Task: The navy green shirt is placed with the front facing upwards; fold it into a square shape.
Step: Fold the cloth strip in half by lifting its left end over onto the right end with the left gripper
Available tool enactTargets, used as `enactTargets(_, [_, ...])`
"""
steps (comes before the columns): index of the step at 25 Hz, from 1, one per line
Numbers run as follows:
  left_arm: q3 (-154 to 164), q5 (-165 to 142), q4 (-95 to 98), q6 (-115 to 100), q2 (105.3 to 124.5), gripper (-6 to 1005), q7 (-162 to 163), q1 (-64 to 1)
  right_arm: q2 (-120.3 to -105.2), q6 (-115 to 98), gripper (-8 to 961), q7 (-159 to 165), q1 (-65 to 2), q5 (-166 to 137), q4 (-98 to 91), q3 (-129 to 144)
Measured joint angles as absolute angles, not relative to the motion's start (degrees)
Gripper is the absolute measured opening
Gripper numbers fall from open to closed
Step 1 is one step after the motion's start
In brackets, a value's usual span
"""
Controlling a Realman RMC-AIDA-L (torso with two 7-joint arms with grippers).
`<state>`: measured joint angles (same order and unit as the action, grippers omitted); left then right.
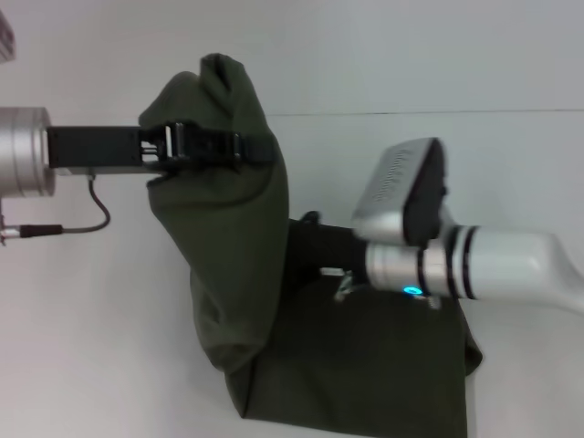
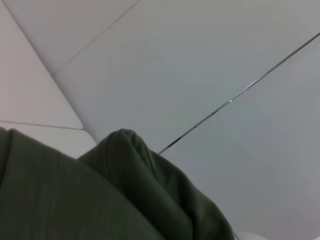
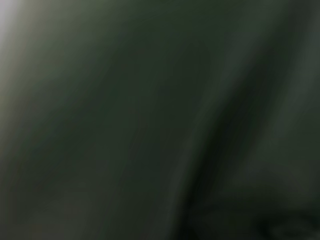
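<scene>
Currently left gripper [image 1: 196, 146] is pinching shirt [image 1: 228, 246] upper-left; right gripper [image 1: 310, 239] buried mid-frame, state unclear; bunched cloth risks slipping.

A plain white table [image 1: 109, 347] fills the space, evenly lit. A thin dark seam [image 1: 438, 113] crosses its far side; the left wrist view shows more pale panels [image 2: 30, 75] joining.
</scene>
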<state>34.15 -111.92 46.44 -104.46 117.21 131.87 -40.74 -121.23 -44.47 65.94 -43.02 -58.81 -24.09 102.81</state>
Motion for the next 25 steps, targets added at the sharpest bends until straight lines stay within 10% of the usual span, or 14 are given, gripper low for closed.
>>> enactTargets(12, [39.8,-112.14,43.84,-99.73,118.3,76,130.45,-39.96,-119.95,-47.03,156,65.96,-33.36,-52.22,-23.67,89.36])
enactTargets(25, [50.57,-112.14,42.42,-92.86,122.23,75,129.77,-40.78,-119.55,-62.15,596,65.2,-26.81,-52.59,-20.68,67.22])
